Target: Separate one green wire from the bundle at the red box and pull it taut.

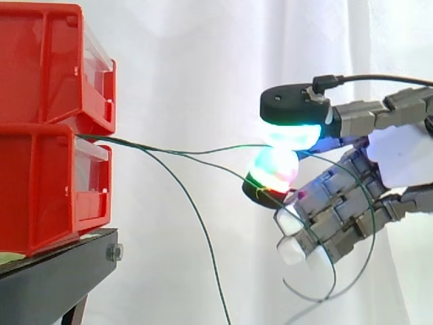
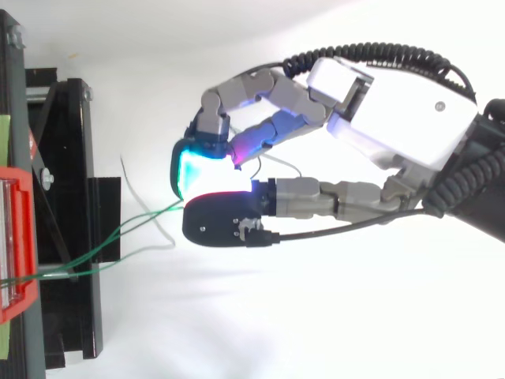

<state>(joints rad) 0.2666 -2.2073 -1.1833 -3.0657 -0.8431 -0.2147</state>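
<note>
Two red bins point(image 1: 47, 122) are stacked at the left, and thin green wires come out from between them. One green wire point(image 1: 203, 151) runs almost level to my hand point(image 1: 399, 159), sagging slightly on the way. The hand is shut on this wire, pinched between an upper cyan-glowing fingertip point(image 1: 291, 132) and a lower green-and-red one point(image 1: 270, 169). The remaining fingers are curled below, with white tips. From above, the pinched wire point(image 2: 142, 219) leads from the red box point(image 2: 16, 237) to the hand point(image 2: 394, 103).
Other loose green wires point(image 1: 196, 217) droop from the same spot; one hangs below the view, another loops under the curled fingers. The bins sit on a black stand point(image 1: 54, 284), with a white curtain behind. Open space lies between the bins and my hand.
</note>
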